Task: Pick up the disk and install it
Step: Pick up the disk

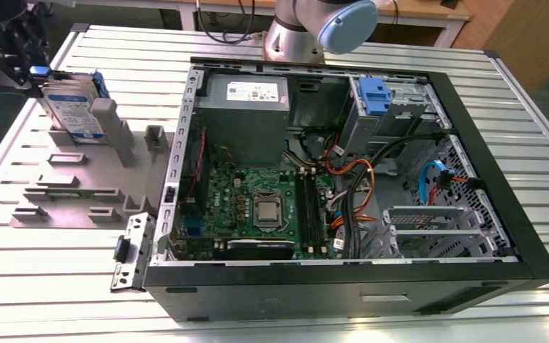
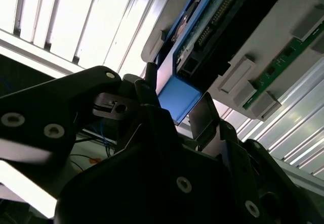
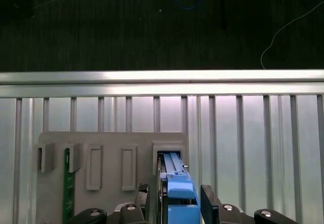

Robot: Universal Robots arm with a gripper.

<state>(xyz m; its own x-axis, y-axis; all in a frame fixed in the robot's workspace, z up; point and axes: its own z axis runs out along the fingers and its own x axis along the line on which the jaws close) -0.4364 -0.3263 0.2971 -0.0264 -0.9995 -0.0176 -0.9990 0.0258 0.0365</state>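
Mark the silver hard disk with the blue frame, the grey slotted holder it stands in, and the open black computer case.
silver hard disk (image 1: pixel 72 116): exterior view, on its white-and-blue label.
grey slotted holder (image 1: pixel 122 175): exterior view, on its flat base.
open black computer case (image 1: pixel 351 279): exterior view, on its near wall.

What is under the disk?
The grey holder: the disk stands on edge in one of its slots. The disk's lower edge is hidden inside the slot, and the open pincer straddles its top.
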